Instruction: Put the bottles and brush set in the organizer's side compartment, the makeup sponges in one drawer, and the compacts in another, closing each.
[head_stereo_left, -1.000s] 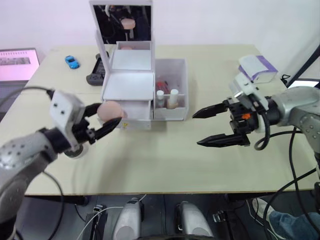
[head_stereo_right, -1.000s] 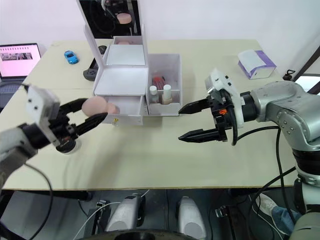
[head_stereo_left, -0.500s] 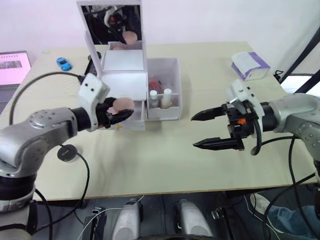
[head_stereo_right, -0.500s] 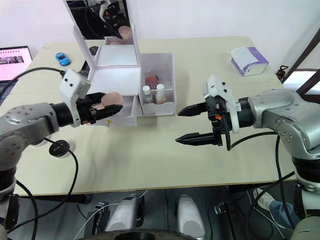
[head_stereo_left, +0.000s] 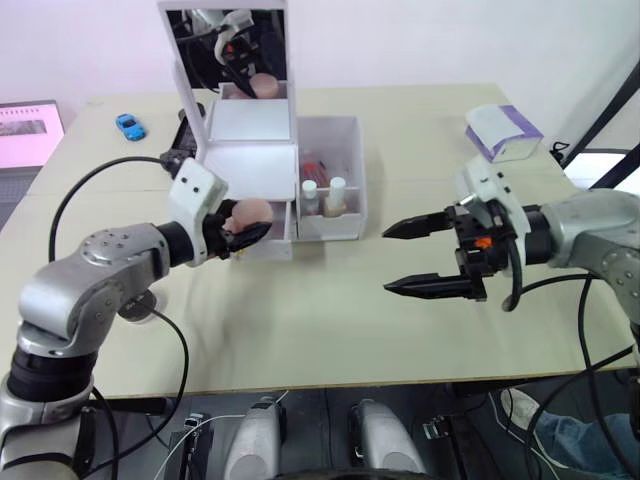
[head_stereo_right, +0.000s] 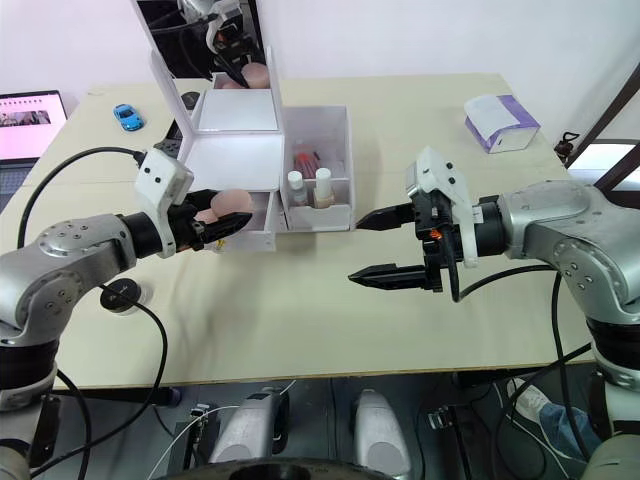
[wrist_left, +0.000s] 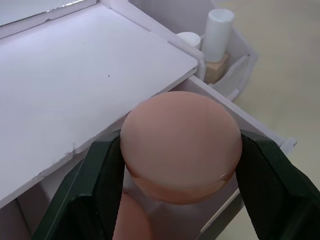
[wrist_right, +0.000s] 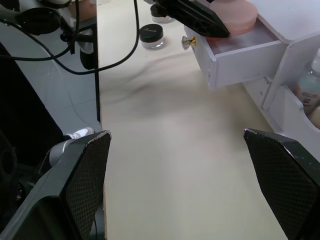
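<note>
A white organizer (head_stereo_left: 250, 165) with a raised mirror lid stands at the middle back of the table. Its upper drawer (wrist_right: 240, 52) is pulled open. My left gripper (head_stereo_left: 252, 226) is shut on a pink makeup sponge (wrist_left: 180, 145) and holds it just over the open drawer. Another pink sponge (wrist_left: 132, 222) lies in the drawer below it. Two bottles (head_stereo_left: 325, 195) and some red items stand in the side compartment. My right gripper (head_stereo_left: 387, 260) hangs open and empty above the table, to the right of the organizer. A black round compact (head_stereo_right: 118, 293) lies near the left arm.
A white and purple tissue pack (head_stereo_left: 505, 133) lies at the back right. A blue toy car (head_stereo_left: 129, 126) and a black controller (head_stereo_left: 185, 140) sit behind the organizer on the left. A laptop screen (head_stereo_left: 28, 120) is at the far left.
My left gripper has carried the sponge right and forward, up to the open drawer. The camera view has shifted. The right gripper has stayed open in about the same place.
</note>
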